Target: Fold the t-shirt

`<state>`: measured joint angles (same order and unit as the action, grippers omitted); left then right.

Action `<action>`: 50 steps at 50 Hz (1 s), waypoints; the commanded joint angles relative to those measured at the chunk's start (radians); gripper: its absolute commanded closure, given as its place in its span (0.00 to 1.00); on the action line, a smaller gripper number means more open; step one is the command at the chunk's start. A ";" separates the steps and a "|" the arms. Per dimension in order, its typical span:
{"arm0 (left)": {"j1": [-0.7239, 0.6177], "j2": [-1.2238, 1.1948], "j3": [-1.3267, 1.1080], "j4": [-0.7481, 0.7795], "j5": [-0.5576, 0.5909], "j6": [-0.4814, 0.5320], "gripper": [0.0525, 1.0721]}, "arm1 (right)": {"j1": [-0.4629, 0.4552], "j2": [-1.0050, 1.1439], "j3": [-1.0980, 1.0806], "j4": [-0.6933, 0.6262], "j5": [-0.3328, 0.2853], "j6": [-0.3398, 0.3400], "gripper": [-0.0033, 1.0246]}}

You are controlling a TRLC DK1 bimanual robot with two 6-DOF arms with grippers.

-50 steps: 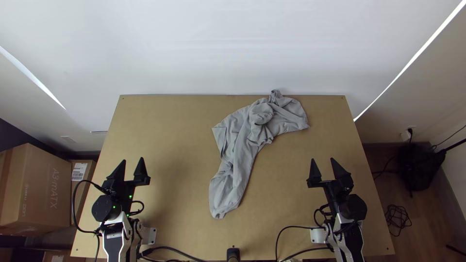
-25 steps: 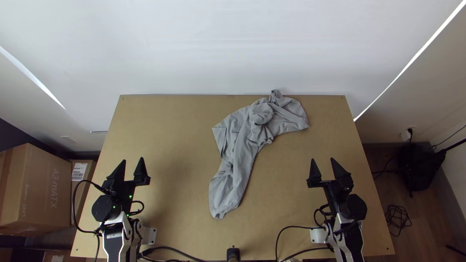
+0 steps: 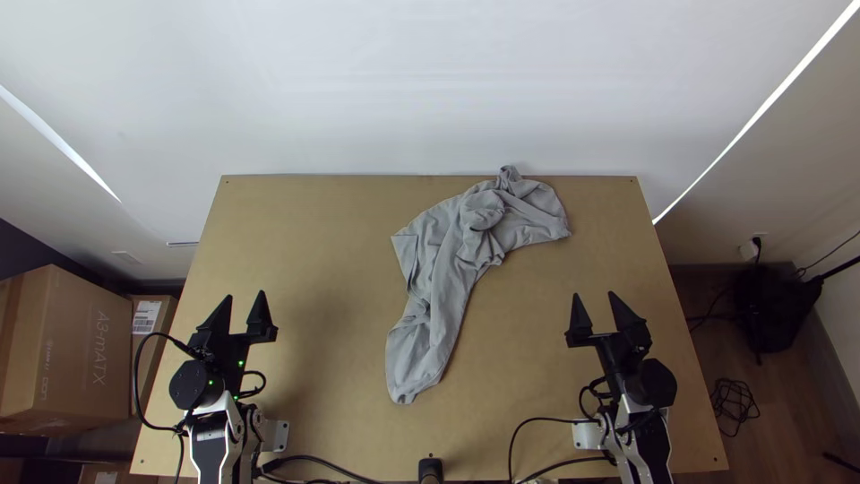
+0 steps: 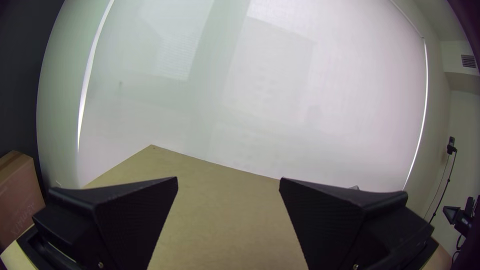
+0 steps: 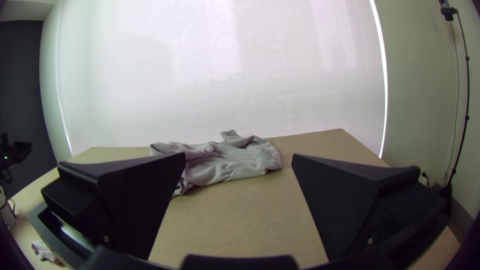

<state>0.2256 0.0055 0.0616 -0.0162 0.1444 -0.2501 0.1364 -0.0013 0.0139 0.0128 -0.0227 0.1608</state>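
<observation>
Nothing has visibly moved, left claw [image 3: 245, 295] and right claw [image 3: 594, 294] gaping wide and empty (t-shirt [image 3: 441, 289] well apart).

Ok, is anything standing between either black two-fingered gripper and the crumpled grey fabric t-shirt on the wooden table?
Nothing visible does. In the top view, the light wooden tabletop runs from the left black gripper to the bunched grey fabric t-shirt, and from there to the right black gripper.

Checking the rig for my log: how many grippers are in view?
2: the left gripper over the table's left side, and the right gripper over its right side.
</observation>
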 commanded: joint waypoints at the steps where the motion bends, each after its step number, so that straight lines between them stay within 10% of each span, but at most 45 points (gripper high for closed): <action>1: 0.006 -0.006 -0.037 -0.001 -0.005 0.011 0.05 | 0.025 -0.003 -0.006 -0.017 0.000 0.020 0.04; 26: 0.001 -0.006 -0.037 -0.001 -0.005 -0.008 0.05 | -0.032 -0.005 -0.003 -0.025 0.041 -0.129 0.04; 50: -0.006 0.048 0.121 -0.011 -0.002 0.031 0.05 | -0.001 0.090 0.181 -0.002 0.043 -0.122 0.04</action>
<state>0.2245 0.0116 0.0887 -0.0452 0.1448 -0.2348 0.1097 0.0303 0.1310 -0.0086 0.0116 0.0502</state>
